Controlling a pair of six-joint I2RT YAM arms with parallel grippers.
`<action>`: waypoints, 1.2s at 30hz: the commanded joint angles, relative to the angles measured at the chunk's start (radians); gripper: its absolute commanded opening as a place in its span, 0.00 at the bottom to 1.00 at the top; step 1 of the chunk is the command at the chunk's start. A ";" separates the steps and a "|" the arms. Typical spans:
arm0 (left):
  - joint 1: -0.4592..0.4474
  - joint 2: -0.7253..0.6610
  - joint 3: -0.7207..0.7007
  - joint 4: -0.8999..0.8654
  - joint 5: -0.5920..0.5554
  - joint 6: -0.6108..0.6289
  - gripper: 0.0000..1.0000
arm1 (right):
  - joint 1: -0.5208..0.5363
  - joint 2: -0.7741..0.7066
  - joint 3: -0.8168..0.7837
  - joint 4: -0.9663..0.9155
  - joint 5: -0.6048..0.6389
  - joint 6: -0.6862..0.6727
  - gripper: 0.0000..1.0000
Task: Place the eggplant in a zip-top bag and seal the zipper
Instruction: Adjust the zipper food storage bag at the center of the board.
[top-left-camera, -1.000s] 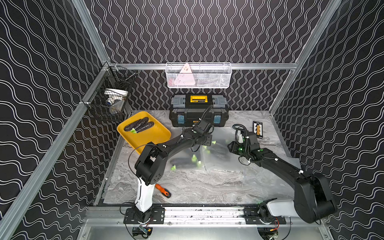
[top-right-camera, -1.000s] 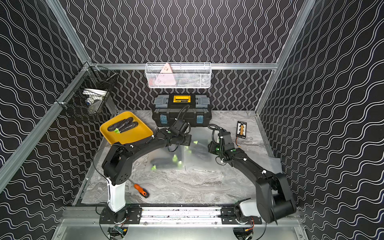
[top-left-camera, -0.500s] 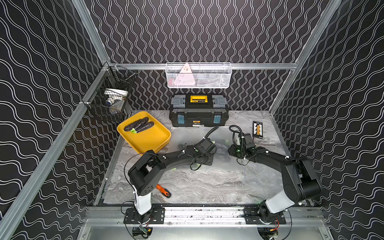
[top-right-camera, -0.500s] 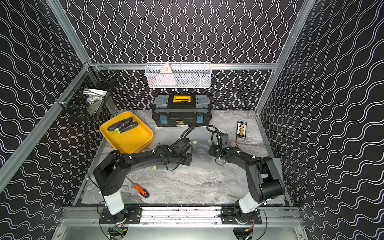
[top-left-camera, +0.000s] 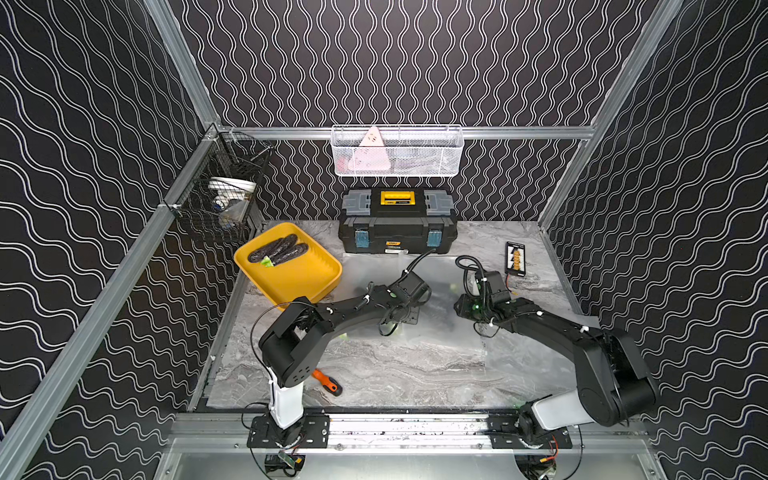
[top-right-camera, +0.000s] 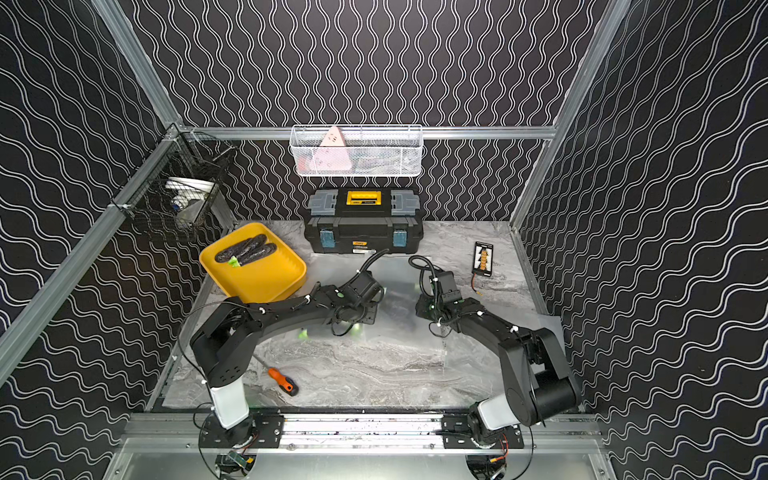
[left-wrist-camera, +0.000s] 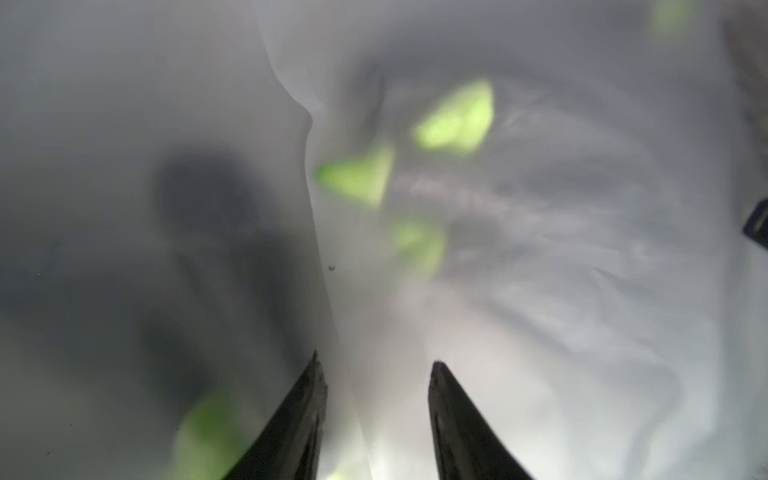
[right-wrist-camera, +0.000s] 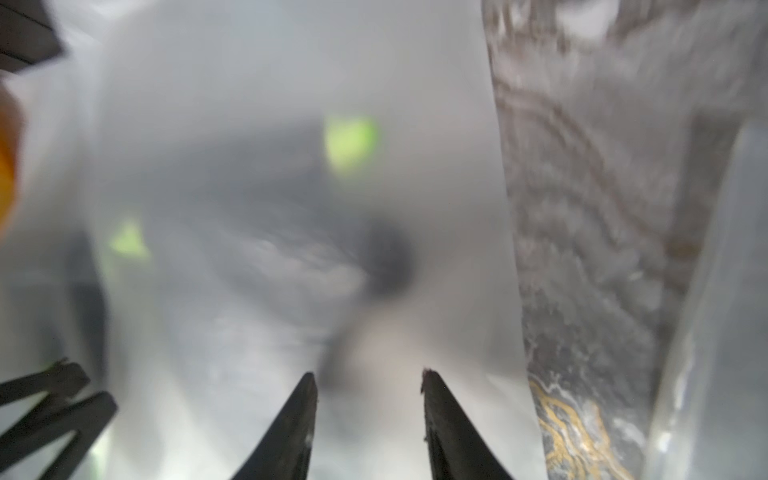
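Observation:
Two dark eggplants (top-left-camera: 278, 251) (top-right-camera: 245, 251) lie in the yellow tray (top-left-camera: 307, 282) at the back left. A translucent zip-top bag (top-left-camera: 436, 291) (top-right-camera: 395, 299) with green eggplant caps showing through lies flat on the table between both arms. My left gripper (top-left-camera: 407, 318) (left-wrist-camera: 374, 363) points down at the bag's left part, its jaws apart, and a fold of plastic runs toward the gap. My right gripper (top-left-camera: 465, 307) (right-wrist-camera: 368, 374) is low at the bag's right side, jaws apart over the plastic (right-wrist-camera: 249, 291). Neither grips anything that I can make out.
A black toolbox (top-left-camera: 398, 224) stands behind the bag. An orange-handled screwdriver (top-left-camera: 328, 382) lies near the front left. A small black card (top-left-camera: 515, 257) sits at the back right. Wire baskets hang on the back wall (top-left-camera: 397, 151) and the left rail (top-left-camera: 224, 195).
Both arms have come down from a raised pose. The bag still lies flat on the table, and both grippers sit low over it.

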 joint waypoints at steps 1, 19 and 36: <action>-0.010 -0.044 0.025 0.041 0.062 -0.029 0.47 | 0.000 -0.008 0.037 -0.001 -0.028 -0.012 0.44; 0.014 0.006 -0.014 0.099 0.172 -0.101 0.55 | 0.093 0.125 0.003 0.085 -0.155 0.106 0.47; 0.013 0.121 0.043 0.146 0.189 -0.088 0.52 | -0.002 0.228 0.156 0.087 -0.130 0.092 0.49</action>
